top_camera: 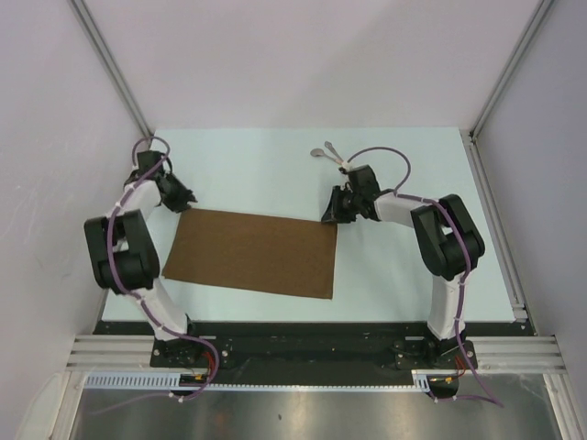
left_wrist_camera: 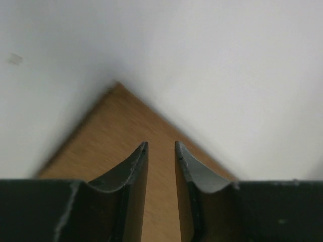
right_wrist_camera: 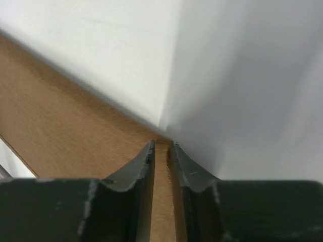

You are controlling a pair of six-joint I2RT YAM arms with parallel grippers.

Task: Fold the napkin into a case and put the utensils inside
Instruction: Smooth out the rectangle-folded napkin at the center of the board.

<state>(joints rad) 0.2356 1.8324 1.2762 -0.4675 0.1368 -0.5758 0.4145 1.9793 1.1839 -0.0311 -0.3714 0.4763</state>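
The brown napkin (top_camera: 249, 252) lies flat on the table as a wide rectangle. My left gripper (top_camera: 186, 198) is raised over its far left corner. In the left wrist view the fingers (left_wrist_camera: 132, 166) stand a little apart above the cloth (left_wrist_camera: 113, 121), whose corner points past the tips. My right gripper (top_camera: 330, 213) sits at the far right corner. In the right wrist view its fingers (right_wrist_camera: 144, 161) are narrowly apart, with the cloth (right_wrist_camera: 60, 126) showing between them and the corner right at the tips. The two silvery utensils (top_camera: 326, 152) lie together on the far table, behind the right gripper.
The pale table (top_camera: 404, 266) ends at a metal rail (top_camera: 500, 229) on the right. White walls close in on the left, right and back. The arm bases stand at the near edge.
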